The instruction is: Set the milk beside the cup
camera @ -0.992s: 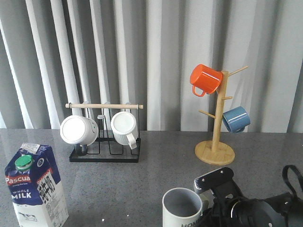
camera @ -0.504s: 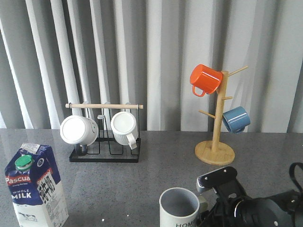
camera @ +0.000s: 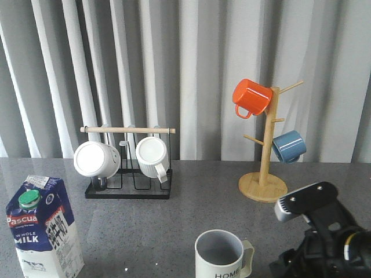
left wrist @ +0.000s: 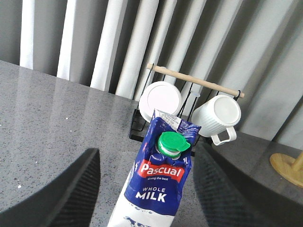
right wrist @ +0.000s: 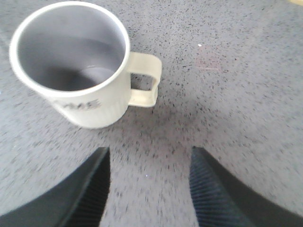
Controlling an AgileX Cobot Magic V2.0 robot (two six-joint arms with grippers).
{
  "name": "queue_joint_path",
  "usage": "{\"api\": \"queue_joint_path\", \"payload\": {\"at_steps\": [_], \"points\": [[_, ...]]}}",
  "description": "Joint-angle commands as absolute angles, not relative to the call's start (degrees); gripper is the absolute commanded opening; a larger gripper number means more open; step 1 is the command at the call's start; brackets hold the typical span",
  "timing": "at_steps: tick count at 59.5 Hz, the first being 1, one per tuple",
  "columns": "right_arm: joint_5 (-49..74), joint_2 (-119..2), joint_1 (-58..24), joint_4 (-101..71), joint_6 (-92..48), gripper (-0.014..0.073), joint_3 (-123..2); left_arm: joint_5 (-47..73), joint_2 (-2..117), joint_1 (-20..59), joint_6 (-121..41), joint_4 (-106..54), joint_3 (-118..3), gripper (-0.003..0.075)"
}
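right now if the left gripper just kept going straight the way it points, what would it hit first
Most likely the milk: the left gripper has its fingers open on either side of the carton, which stands centred ahead. Behind it is the black mug rack. Depth to the carton is unclear.

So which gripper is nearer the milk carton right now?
The left. Its open gripper straddles the milk, a finger on either side, not visibly touching. The right gripper is across the table, open beside the HOME cup.

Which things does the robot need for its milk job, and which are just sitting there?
Needed:
milk carton
HOME cup
left gripper

Just sitting there:
two white mugs on the black rack
orange mug and blue mug on the wooden tree
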State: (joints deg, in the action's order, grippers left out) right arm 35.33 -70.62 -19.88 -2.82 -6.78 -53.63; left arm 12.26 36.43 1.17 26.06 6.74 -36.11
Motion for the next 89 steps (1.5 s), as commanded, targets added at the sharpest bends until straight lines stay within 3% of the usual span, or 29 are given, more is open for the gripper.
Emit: {"api": "queue_joint_path", "payload": {"at_steps": [1,12,34,52,63,89], "points": [[36.49,-62.27,-19.70,-2.57,-8.46,0.0241,-54.79,8.70,36.77,1.23,26.18,6.80,-38.19,0.0429],[34.79,-46.88,-19.70,1.72,-8.19,-0.0017,-49.07,8.61,36.77,1.23,26.23,6.75,-38.19,0.0429],[32.92,-27.32,-19.70,3.65,-7.77,-0.0007,-31.43,14.18,38.25,1.23,21.35,6.70,-43.34,0.0435],[30.36,-26.85,-19.70,3.39,-7.52,-0.0006,-26.14,31.96,46.88,1.23,0.95,-3.51,-64.43,0.0533],[29.53,-26.85,-19.70,2.96,-7.47,-0.0006,-25.20,48.36,55.71,1.23,-11.16,-15.30,-77.88,0.0540],[30.23,-26.85,-19.70,2.90,-7.47,-0.0006,-25.20,65.32,74.35,1.23,-12.16,-17.03,-96.01,0.0540]]}}
